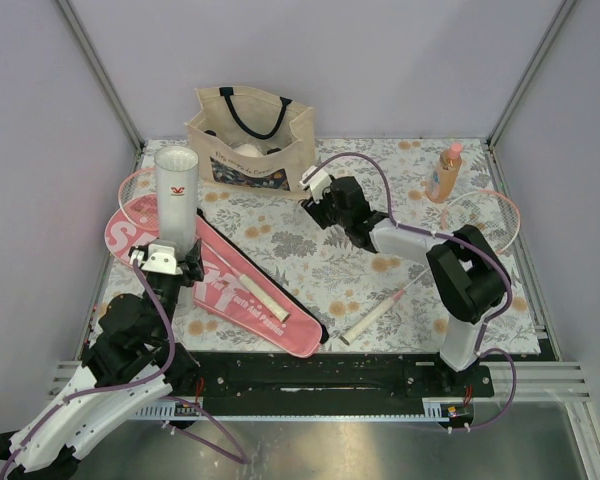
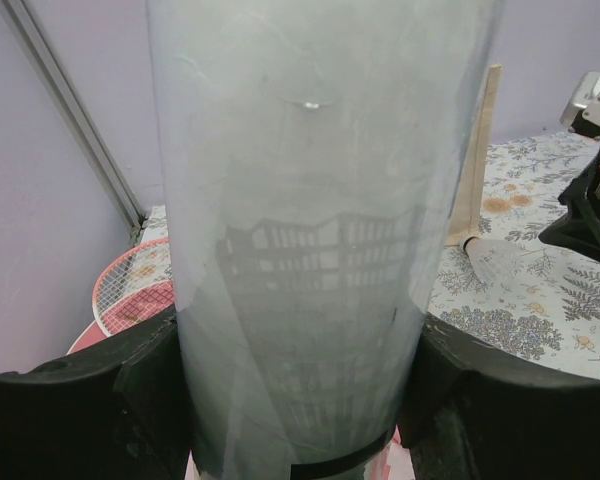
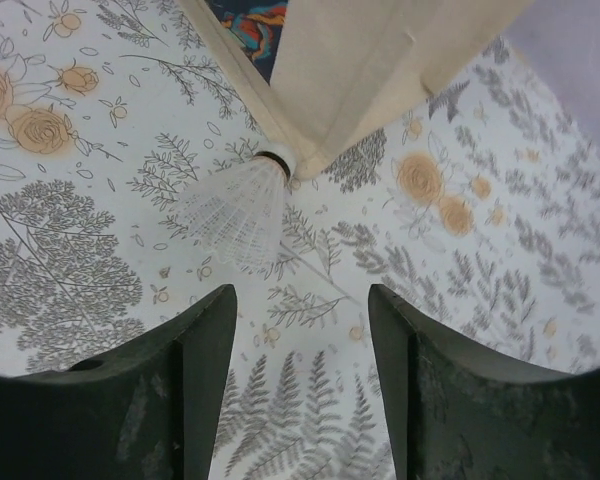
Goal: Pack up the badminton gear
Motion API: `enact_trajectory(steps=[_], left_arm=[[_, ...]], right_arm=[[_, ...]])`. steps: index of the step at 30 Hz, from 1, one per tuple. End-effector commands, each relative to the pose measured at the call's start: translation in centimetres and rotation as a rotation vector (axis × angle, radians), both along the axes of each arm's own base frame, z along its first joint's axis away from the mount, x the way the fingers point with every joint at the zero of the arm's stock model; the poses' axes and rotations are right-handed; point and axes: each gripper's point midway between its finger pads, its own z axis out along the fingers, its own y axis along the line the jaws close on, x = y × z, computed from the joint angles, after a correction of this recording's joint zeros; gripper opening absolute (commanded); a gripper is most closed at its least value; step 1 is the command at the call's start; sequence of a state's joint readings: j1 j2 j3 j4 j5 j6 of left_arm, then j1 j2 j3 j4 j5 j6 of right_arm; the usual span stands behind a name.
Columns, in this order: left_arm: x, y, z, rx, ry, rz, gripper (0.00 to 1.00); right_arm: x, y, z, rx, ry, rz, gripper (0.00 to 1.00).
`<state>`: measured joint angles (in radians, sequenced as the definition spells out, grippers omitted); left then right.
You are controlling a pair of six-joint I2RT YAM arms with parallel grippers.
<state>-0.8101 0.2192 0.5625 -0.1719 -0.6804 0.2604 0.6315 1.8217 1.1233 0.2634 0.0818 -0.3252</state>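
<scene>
Two rackets [image 1: 255,295] — one each: tube [image 1: 177,195], case [image 1: 130,232], shuttlecock [image 3: 235,205], tote [image 1: 250,125], bottle [image 1: 445,172].

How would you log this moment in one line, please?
left gripper: holds tube upright over case | right gripper: open, above shuttlecock lying beside tote
</scene>
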Motion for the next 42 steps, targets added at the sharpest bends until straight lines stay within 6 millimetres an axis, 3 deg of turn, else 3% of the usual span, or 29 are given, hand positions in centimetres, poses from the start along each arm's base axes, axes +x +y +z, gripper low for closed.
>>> enact_trajectory(steps=[1, 6, 10, 14, 17, 21, 23, 24, 28, 30, 34, 38, 42], left_arm=[[0.0, -0.1, 1.4, -0.052, -0.044, -0.006, 0.55], [0.3, -0.3, 1.1, -0.033, -0.027, -0.003, 0.55], [0.4, -0.4, 1.0, -0.027, -0.028, -0.002, 0.55], [0.6, -0.7, 0.8, -0.016, -0.021, -0.005, 0.55], [0.6, -0.6, 0.7, -0.018, -0.015, -0.004, 0.55], [0.7, -0.9, 0.9, -0.026, -0.019, -0.009, 0.55], [0.8, -1.0, 0.8, -0.017, -0.011, -0.009, 0.55], [0.8, -1.0, 0.8, -0.016, -0.01, -0.008, 0.55], [1.0, -1.1, 0.5, 0.001, -0.004, -0.005, 0.55], [1.0, -1.3, 0.4, 0.007, 0.002, -0.016, 0.55], [0.9, -2.0, 0.6, 0.009, 0.005, -0.055, 0.55], [0.9, -2.8, 0.3, 0.036, 0.015, -0.099, 0.55], [0.6, -5.4, -0.5, 0.116, 0.053, -0.232, 0.56]], right_arm=[[1.4, 2.2, 1.2, -0.214, -0.163, 0.305, 0.65], [1.7, 2.4, -1.6, -0.364, -0.197, 0.433, 0.65], [1.6, 2.9, -1.6, -0.375, -0.231, 0.468, 0.65], [4.0, 3.1, -0.9, -0.381, -0.345, 0.38, 0.65], [5.0, 3.3, -2.3, -0.444, -0.332, 0.384, 0.61], [4.7, 4.0, -3.1, -0.473, -0.341, 0.453, 0.6], [4.5, 4.2, -3.5, -0.511, -0.351, 0.473, 0.52], [4.6, 4.4, -3.3, -0.52, -0.374, 0.458, 0.41], [4.6, 3.9, -0.9, -0.513, -0.463, 0.392, 0.12], [3.4, 3.7, 0.5, -0.46, -0.454, 0.373, 0.0], [-1.1, 3.5, 3.0, -0.304, -0.384, 0.344, 0.0], [-4.6, 1.3, 5.8, -0.16, -0.317, 0.178, 0.0], [-7.3, -2.5, 8.8, 0.026, -0.136, -0.08, 0.0]])
